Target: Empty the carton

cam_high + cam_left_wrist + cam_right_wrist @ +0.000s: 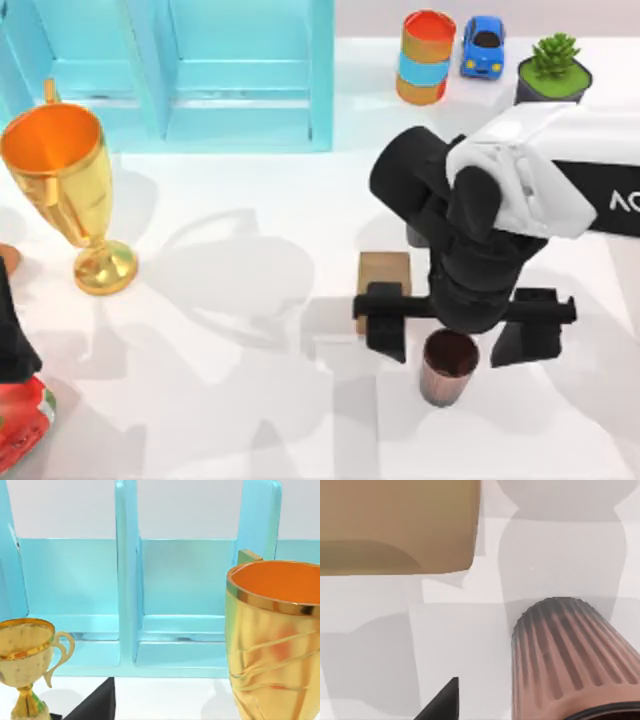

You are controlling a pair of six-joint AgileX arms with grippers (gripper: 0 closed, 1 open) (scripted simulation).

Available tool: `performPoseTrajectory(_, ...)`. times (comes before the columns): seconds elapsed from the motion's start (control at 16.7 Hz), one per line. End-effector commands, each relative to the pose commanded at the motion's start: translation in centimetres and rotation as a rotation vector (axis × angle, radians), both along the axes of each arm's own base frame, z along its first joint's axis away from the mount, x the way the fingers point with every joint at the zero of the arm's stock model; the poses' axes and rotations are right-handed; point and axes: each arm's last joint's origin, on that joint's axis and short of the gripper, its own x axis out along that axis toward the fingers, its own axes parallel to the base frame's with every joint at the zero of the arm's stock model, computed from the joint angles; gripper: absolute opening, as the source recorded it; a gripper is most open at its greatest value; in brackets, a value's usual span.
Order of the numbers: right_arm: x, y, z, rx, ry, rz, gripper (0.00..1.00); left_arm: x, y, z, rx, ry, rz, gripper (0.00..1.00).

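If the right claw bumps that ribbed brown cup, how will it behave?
The ribbed brown cup stands upright and looks tall for its base, so a high nudge would probably tip it. Its round wall suggests it would then roll. The ribs seen in the right wrist view should help grip. The right claw hovers open above it.

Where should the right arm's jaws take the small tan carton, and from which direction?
Take the carton across its two vertical side faces, coming straight down from above. It is a plain box sitting flat on the table, so its flat parallel sides suit the jaws. The right gripper hangs open just beside it. The ribbed brown cup stands close by, so keep the fingers clear of it, probably.
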Motion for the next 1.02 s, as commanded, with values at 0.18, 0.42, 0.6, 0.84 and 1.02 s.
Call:
performPoseTrajectory(0.18, 0.0, 0.0, 0.0, 0.000, 0.000, 0.000, 1.00, 0.0, 0.0, 0.0, 0.000, 0.000, 0.000, 1.00)
performPoseTrajectory(0.42, 0.0, 0.0, 0.0, 0.000, 0.000, -0.002, 1.00, 0.0, 0.0, 0.0, 0.000, 0.000, 0.000, 1.00)
performPoseTrajectory(0.6, 0.1, 0.1, 0.9, -0.001, 0.001, -0.001, 1.00, 0.0, 0.0, 0.0, 0.000, 0.000, 0.000, 1.00)
performPoseTrajectory(0.84, 0.4, 0.2, 4.4, -0.001, 0.002, -0.002, 1.00, 0.0, 0.0, 0.0, 0.000, 0.000, 0.000, 1.00)
performPoseTrajectory(1.02, 0.3, 0.2, 7.6, 0.000, 0.000, -0.003, 1.00, 0.0, 0.0, 0.0, 0.000, 0.000, 0.000, 1.00)
